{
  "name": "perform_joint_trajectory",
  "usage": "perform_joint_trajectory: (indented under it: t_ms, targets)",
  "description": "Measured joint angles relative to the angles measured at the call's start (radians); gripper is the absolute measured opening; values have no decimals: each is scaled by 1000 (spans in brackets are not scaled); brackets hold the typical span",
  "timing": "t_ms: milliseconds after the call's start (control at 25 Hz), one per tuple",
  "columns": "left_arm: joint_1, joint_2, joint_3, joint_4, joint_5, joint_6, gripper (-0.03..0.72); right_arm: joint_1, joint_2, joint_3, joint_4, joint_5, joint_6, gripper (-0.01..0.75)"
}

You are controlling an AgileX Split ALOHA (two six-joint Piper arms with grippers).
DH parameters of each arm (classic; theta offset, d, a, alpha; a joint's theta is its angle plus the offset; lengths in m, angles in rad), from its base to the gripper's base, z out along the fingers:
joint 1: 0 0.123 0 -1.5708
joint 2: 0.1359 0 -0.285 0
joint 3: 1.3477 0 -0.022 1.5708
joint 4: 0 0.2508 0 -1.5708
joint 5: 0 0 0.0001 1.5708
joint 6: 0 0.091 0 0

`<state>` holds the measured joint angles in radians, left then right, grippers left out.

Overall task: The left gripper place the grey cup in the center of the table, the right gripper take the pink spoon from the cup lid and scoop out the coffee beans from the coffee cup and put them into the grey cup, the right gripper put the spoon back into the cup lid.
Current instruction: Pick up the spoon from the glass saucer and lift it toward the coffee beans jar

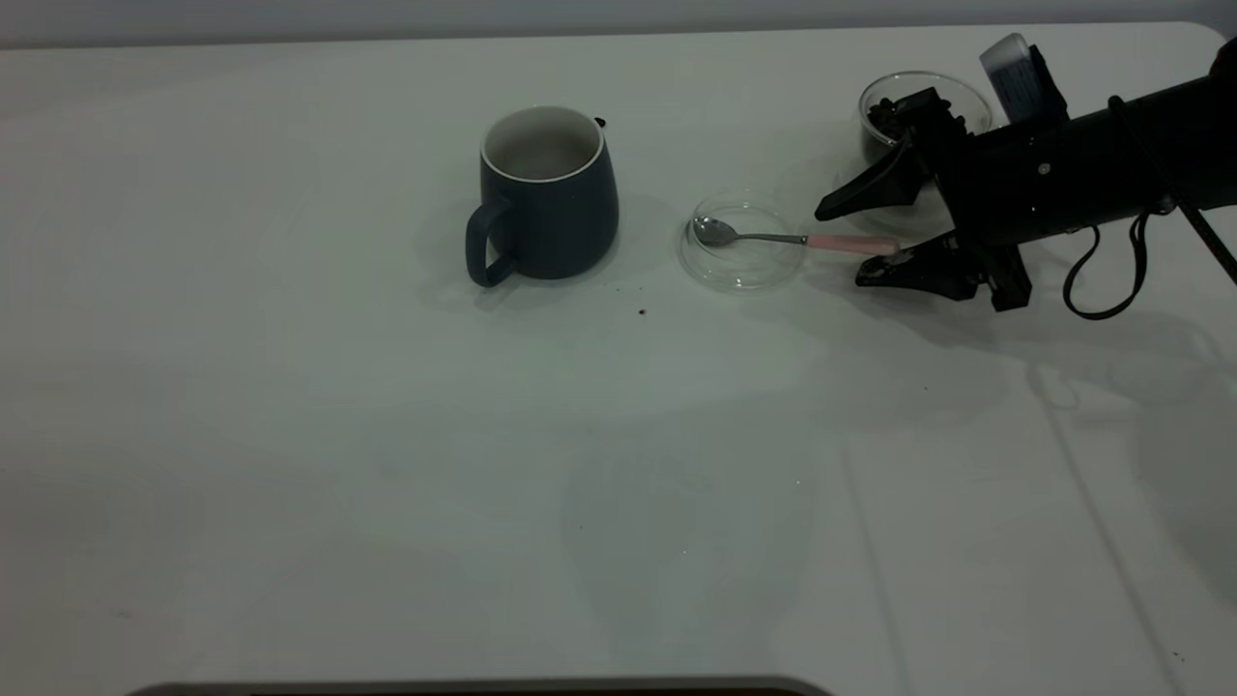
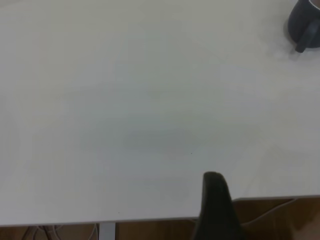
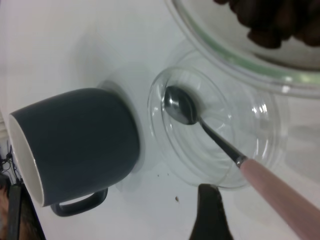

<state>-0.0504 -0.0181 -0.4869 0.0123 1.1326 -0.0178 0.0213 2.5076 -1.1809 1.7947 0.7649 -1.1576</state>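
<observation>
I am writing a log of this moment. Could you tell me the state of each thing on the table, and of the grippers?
Grey cup: upright, looks empty.
Spoon: bowl in the lid, pink handle sticking out over the rim.
Lid: flat on the table.
Glass cup: upright, holds coffee beans.
Right gripper: open around the spoon handle.
Left gripper: parked, unclear.

A wide white tabletop (image 1: 406,464) is filling nearly the whole exterior view, with soft shadows lying across it and a few dark specks (image 1: 642,311) near the middle. A pale grey wall (image 1: 483,14) is running along behind its far edge. Brown flooring (image 2: 280,220) is showing past the tabletop's edge in the left wrist view.
</observation>
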Motion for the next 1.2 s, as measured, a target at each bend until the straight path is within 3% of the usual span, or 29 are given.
perform_joint_trajectory:
  t_ms: [600,1200]
  targets:
    - [0,0,0,0,0,0,567,0,1,0,0,79,-22,445]
    - [0,0,0,0,0,0,567,-28,-6,-1,0,48,-103,162]
